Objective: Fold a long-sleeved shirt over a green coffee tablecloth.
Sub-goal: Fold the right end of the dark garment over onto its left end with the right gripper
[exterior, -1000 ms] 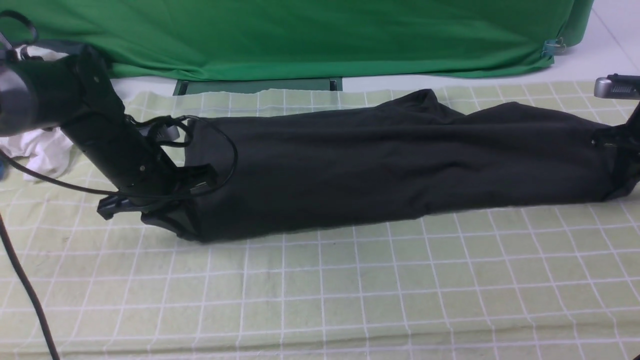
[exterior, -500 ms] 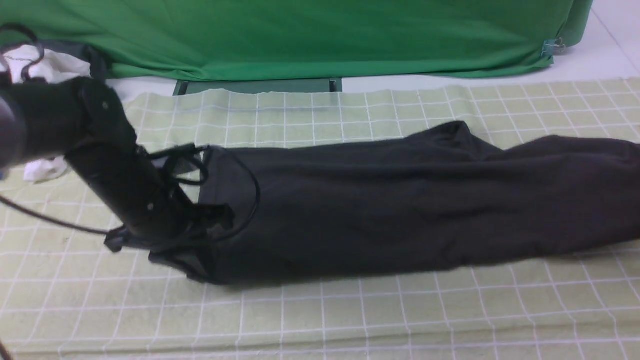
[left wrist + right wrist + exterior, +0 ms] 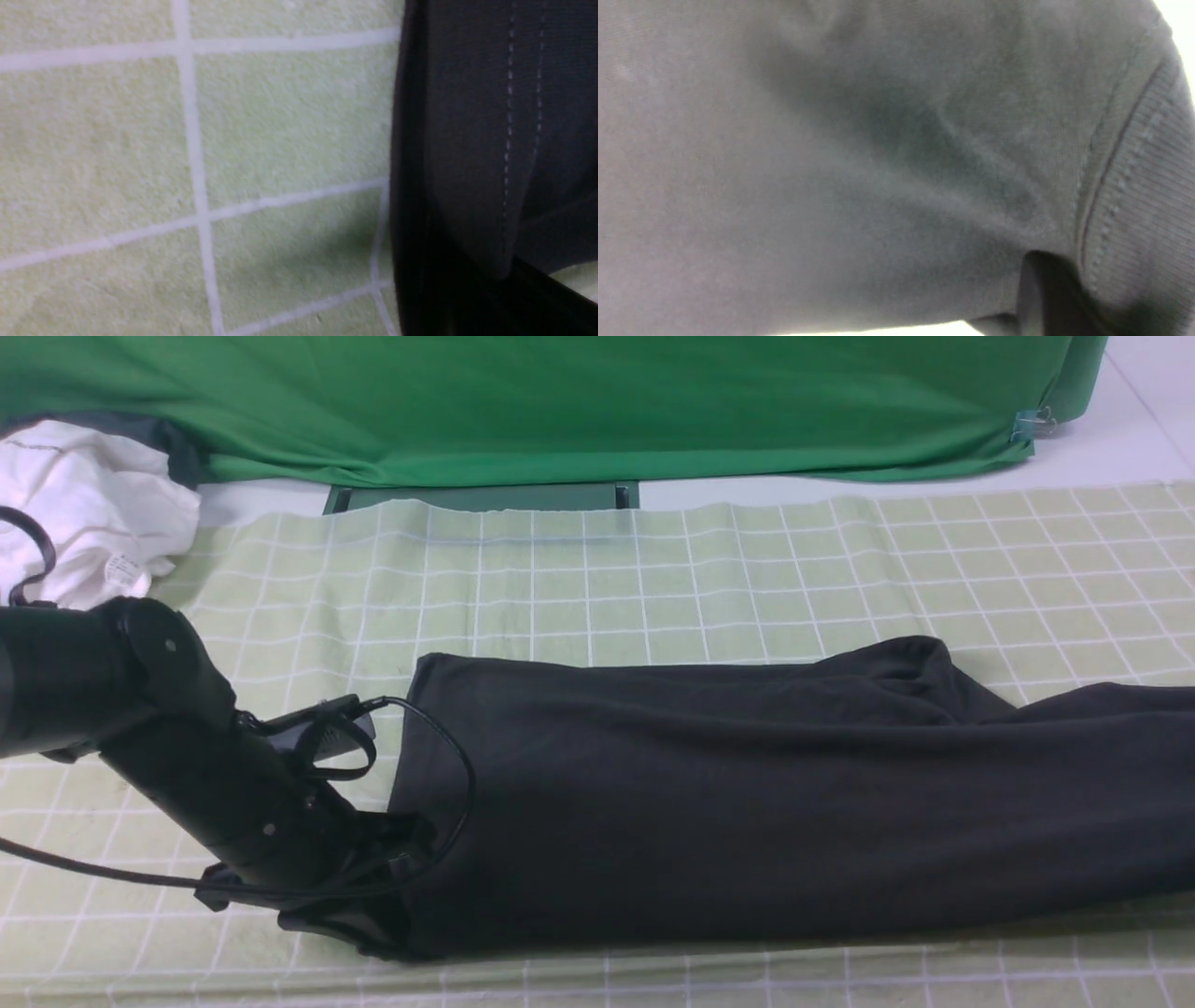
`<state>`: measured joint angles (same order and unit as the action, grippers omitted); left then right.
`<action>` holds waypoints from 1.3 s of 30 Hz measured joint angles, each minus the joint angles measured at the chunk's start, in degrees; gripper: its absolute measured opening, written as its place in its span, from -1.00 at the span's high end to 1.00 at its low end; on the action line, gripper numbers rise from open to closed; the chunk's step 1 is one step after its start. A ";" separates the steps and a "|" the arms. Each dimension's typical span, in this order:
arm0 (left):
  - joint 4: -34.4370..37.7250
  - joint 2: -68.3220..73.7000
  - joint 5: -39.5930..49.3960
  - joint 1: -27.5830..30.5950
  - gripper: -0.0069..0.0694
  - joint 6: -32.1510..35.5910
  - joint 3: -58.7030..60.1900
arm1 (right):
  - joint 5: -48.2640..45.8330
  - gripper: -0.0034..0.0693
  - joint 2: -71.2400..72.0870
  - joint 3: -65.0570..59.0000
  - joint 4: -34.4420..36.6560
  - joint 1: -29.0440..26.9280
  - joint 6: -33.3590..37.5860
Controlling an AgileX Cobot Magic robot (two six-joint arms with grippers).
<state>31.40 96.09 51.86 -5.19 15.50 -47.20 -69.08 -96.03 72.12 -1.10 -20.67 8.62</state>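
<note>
Front view: the long-sleeved shirt [image 3: 747, 812] lies stretched left to right across the near green coffee tablecloth [image 3: 653, 579]. The left pincer [image 3: 359, 919] pinches its near-left corner. Left wrist view: the stitched hem is clamped (grid cloth beside it). Right wrist view: the right pincer [image 3: 1043, 303] is closed on ribbed black fabric.

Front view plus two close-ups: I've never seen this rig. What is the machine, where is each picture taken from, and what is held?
A two-armed robot. The wide picture looks forward from between its arms; each close-up comes from a wrist camera. A black shirt lies stretched across a pale green checked tablecloth, a white garment at the far left. The left gripper is shut on the shirt's hemmed end. The right gripper, outside the wide picture, is shut too, apparently on the collar end that fills its camera.
</note>
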 joint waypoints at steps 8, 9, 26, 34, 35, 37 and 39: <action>2.34 -7.50 -2.06 0.00 0.76 0.37 5.16 | 1.79 0.83 0.00 -1.05 -0.35 0.00 -0.49; 2.41 -7.68 -2.06 0.00 0.76 0.37 5.27 | 1.79 0.83 0.00 -1.15 -0.35 0.00 -0.49; -5.16 -9.76 4.68 0.00 -0.16 -4.33 0.74 | 0.00 0.83 0.59 1.86 4.97 0.00 0.56; -15.74 -9.76 6.87 0.00 -0.54 -9.80 -14.01 | -0.39 0.83 7.67 5.91 17.00 4.44 0.88; -15.80 -9.76 6.73 0.00 -0.54 -9.98 -15.64 | -0.33 0.83 8.50 6.19 18.80 5.96 0.88; -15.99 -9.76 6.41 0.00 -0.55 -10.10 -19.04 | 0.03 0.83 9.96 6.71 23.52 10.37 0.88; -16.18 -9.71 6.29 0.00 -0.55 -9.94 -21.63 | 1.24 0.83 10.63 6.71 27.01 15.11 0.88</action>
<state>15.22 86.38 58.15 -5.19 5.56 -68.84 -67.84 -85.40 78.83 25.91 -5.56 9.51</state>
